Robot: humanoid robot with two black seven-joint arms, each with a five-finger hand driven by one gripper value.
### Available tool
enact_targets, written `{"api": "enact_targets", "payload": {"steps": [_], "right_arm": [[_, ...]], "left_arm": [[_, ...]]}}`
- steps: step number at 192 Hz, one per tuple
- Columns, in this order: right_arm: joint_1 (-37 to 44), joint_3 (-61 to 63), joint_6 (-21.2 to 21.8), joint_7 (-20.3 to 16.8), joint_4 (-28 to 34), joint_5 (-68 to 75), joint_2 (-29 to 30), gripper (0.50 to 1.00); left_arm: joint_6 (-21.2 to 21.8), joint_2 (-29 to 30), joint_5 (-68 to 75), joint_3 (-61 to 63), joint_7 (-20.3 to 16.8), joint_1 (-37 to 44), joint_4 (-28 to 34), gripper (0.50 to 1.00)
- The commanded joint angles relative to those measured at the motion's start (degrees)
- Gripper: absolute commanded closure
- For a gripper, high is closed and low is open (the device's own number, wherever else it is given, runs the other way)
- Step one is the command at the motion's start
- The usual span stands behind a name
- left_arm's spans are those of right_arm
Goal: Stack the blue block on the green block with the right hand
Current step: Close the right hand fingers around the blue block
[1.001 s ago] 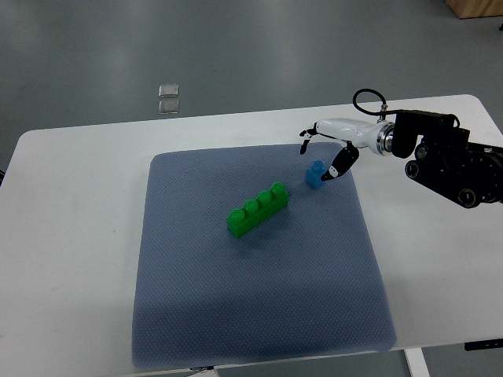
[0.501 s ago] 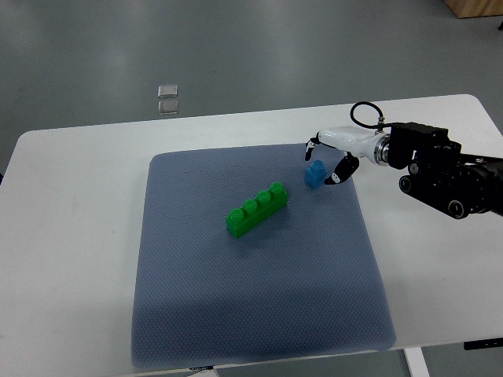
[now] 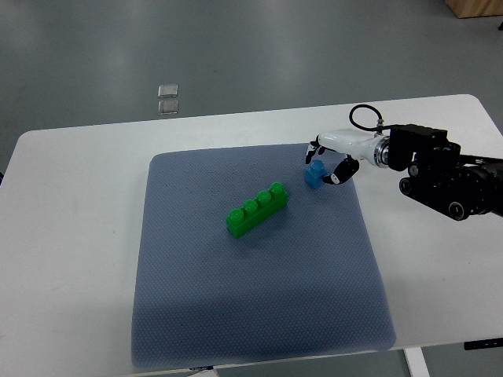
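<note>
A small blue block (image 3: pixel 315 175) rests on the blue-grey mat (image 3: pixel 259 314), near its back right part. My right hand (image 3: pixel 324 163) comes in from the right and sits over the block. Its black fingertips (image 3: pixel 311 149) are by the block's far side and the thumb by its right side, but the hand is not yet shut on the block. A long green block (image 3: pixel 257 209) with several studs lies diagonally on the mat, left of and nearer than the blue block, a short gap away. The left arm is out of view.
The mat lies on a white table (image 3: pixel 71 236). The right arm's dark forearm and cable (image 3: pixel 440 169) hang over the table's right side. Two small grey squares (image 3: pixel 167 98) lie on the floor beyond the table's back edge.
The right hand has lowered and shifted slightly left onto the blue block, and its fingers have drawn in around it. The blue and green blocks have stayed in place.
</note>
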Motion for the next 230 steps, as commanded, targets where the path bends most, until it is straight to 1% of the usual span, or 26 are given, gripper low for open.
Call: {"api": "enact_targets", "payload": {"steps": [1,32,33,49,81,98,112,113,121,130,152,163,196,197,216,230], "right_arm": [[0.0,-0.03,0.05,0.0,0.23,0.0,-0.09,0.769],[0.17,-0.03,0.23,0.09,0.4,0.0,-0.18,0.777],[0.17,-0.03,0.23,0.09,0.49,0.0,-0.27,0.787],[0.17,-0.03,0.31,0.18,0.49,-0.09,-0.27,0.803],[0.17,-0.03,0.4,0.35,0.49,-0.09,-0.27,0.814],[0.26,-0.38,0.4,0.35,0.49,-0.09,-0.36,0.842],[0.26,-0.47,0.31,0.44,0.49,-0.27,-0.36,0.842],[0.35,-0.91,0.31,0.53,0.49,-0.79,-0.36,0.852],[0.35,-1.0,0.31,0.53,0.49,-1.06,-0.36,0.859],[0.35,-1.0,0.31,0.53,0.49,-1.15,-0.36,0.877],[0.35,-1.0,0.23,0.62,1.02,-1.15,-0.36,0.891],[0.35,-1.0,0.14,0.62,1.46,-1.15,-0.36,0.918],[0.44,-0.91,-0.13,0.71,1.63,-1.23,-0.62,0.934],[0.52,-0.83,-0.21,1.31,1.63,-1.15,-0.88,0.95],[0.7,-0.74,-1.18,3.6,1.72,-1.15,-1.06,0.957],[0.88,-0.56,-1.71,4.49,2.78,-1.06,-1.15,0.961]], "left_arm": [[0.0,0.0,0.0,0.03,0.0,0.06,-0.03,0.5],[0.0,0.0,0.0,-0.06,0.0,-0.03,-0.03,0.5],[0.0,0.0,0.0,-0.06,0.0,-0.03,-0.03,0.5],[0.0,0.0,0.0,0.03,0.0,-0.03,-0.03,0.5],[0.0,0.0,0.0,-0.06,0.0,-0.03,-0.03,0.5],[0.0,0.0,0.0,0.03,0.0,-0.03,0.05,0.5],[0.0,0.0,0.0,0.03,0.0,-0.03,0.05,0.5],[0.0,0.0,0.0,-0.06,0.0,-0.03,-0.03,0.5],[0.0,0.0,0.0,-0.06,0.0,0.06,0.05,0.5],[0.0,0.0,0.0,0.03,0.0,-0.03,0.05,0.5],[0.0,0.0,0.0,-0.06,0.0,-0.03,-0.03,0.5],[0.0,0.0,0.0,-0.06,0.0,0.06,-0.03,0.5],[0.0,0.0,0.0,-0.06,0.0,-0.03,0.05,0.5],[0.0,0.0,0.0,0.03,0.0,0.06,-0.03,0.5],[0.0,0.0,0.0,0.03,0.0,0.06,-0.03,0.5],[0.0,0.0,0.0,-0.06,0.0,-0.03,-0.03,0.5]]}}
